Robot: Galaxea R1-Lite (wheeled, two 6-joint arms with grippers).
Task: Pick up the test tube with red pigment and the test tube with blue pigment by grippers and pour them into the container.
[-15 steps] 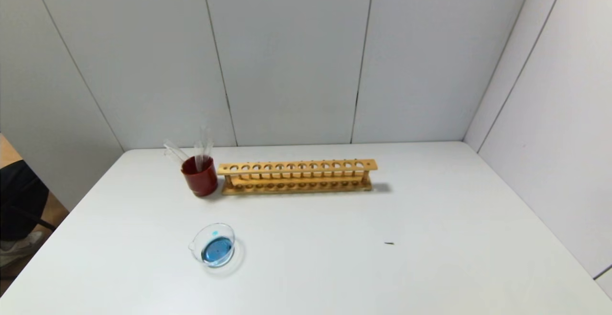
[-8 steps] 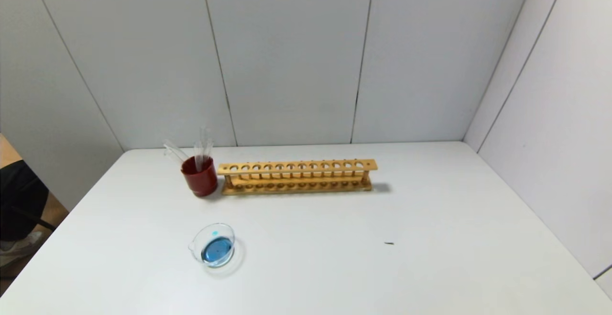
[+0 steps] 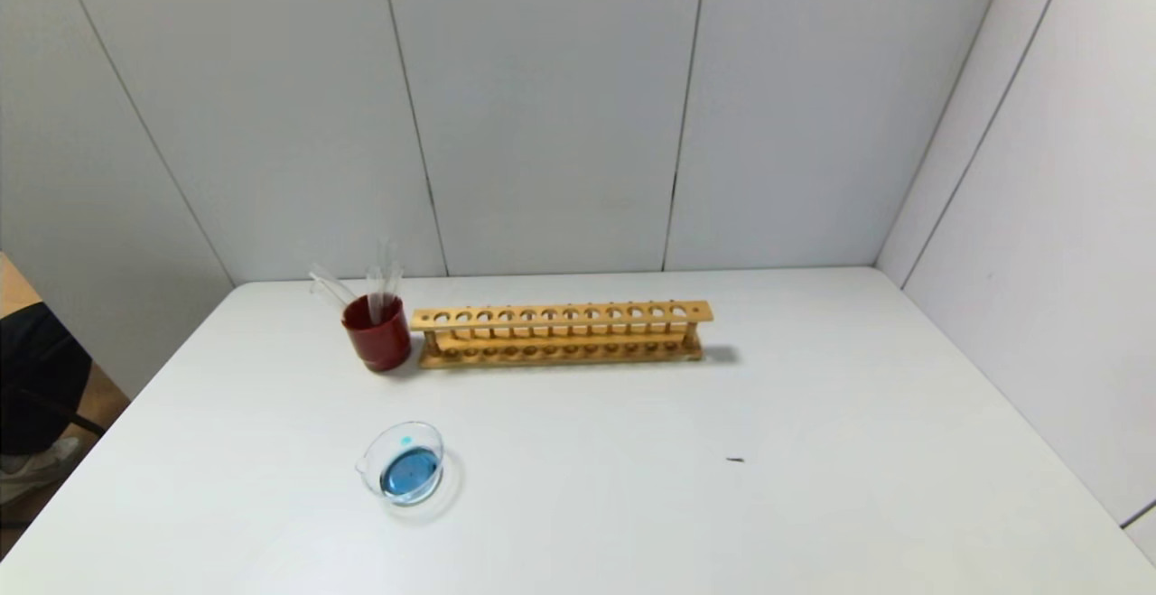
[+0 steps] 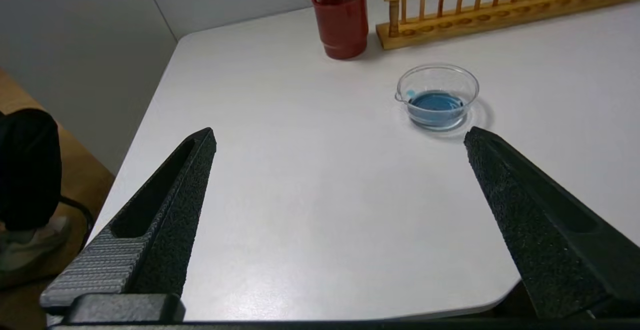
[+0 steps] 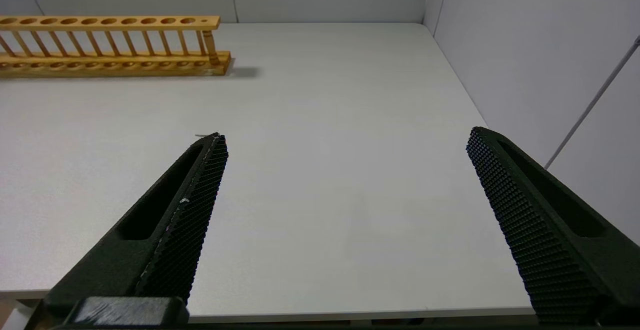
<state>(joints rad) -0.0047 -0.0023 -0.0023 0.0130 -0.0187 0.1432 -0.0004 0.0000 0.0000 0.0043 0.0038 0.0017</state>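
The container (image 3: 404, 463) is a low clear glass dish holding blue liquid, on the white table's near left; it also shows in the left wrist view (image 4: 437, 96). No red or blue test tube shows; only colourless clear tubes (image 3: 381, 274) stand in the dark red cup (image 3: 377, 332). Neither gripper appears in the head view. My left gripper (image 4: 340, 137) is open and empty, held back at the table's near left edge, short of the dish. My right gripper (image 5: 345, 137) is open and empty at the table's near right edge.
An empty wooden test tube rack (image 3: 562, 333) stands at the back middle, right of the cup; it also shows in the right wrist view (image 5: 110, 44). A small dark speck (image 3: 734, 460) lies on the table. Grey walls close the back and right.
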